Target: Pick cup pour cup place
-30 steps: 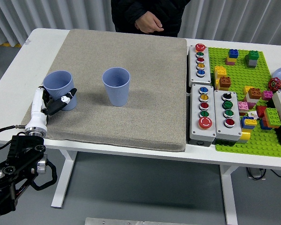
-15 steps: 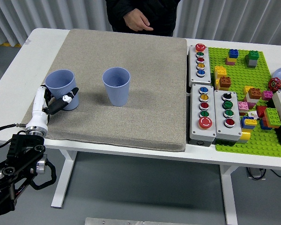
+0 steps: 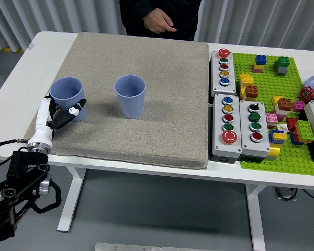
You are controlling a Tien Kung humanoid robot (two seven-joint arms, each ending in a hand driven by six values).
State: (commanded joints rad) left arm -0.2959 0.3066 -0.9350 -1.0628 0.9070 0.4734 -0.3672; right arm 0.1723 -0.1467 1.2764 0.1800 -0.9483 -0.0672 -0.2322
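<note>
Two blue-grey cups stand upright on the grey mat [image 3: 146, 63]. The left cup [image 3: 68, 94] is near the mat's left edge and the right cup [image 3: 130, 95] is toward the middle. My left hand [image 3: 63, 116] reaches in from the lower left. Its white thumb [image 3: 43, 114] lies left of the left cup, and its black fingers [image 3: 72, 112] stretch loosely across that cup's lower front without closing around it. What the cups hold cannot be seen. My right hand is out of view.
A person stands at the far edge, one hand [image 3: 159, 22] hanging above the mat's back. Right of the mat are grey button boxes [image 3: 223, 67] [image 3: 240, 128] and a green baseplate [image 3: 282, 104] with several bricks.
My left hand has risen slightly and opened wider at the left cup. The person's hand has shifted a little at the far edge.
</note>
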